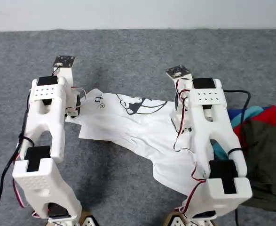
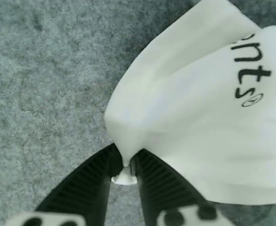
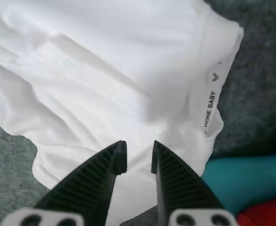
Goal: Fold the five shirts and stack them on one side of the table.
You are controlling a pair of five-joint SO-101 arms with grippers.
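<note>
The white shirt [image 1: 133,127] lies crumpled and half spread at the middle of the grey tabletop [image 1: 128,52], between the two arms. The left pincer [image 2: 125,165] sits at the shirt's 9 o'clock edge, clamped tight on a small pinch of fabric. The cloth bunches into a peak between the ribbed fingers [image 2: 98,181], near the black printed lettering [image 2: 250,77]. That grip looks meant to anchor or lift one edge so the cloth can be pulled flat.

The right pincer [image 3: 138,157] hangs over the shirt's 3 o'clock side. Its jaws are only narrowly apart, with loose fabric showing beneath them, and nothing seems caught between them. Just beside it runs a hemmed edge carrying a sewn label [image 3: 212,101]. It is probably lined up to take a matching pinch, so both arms can stretch the shirt before folding.

At 3 to 4 o'clock on the tabletop sits a pile of coloured shirts [image 1: 262,141] in blue, teal, red and dark olive, heaped rather than neatly folded. The teal shirt [image 3: 250,181] lies close to the white shirt's edge. I judge the task to be at an early stage.
</note>
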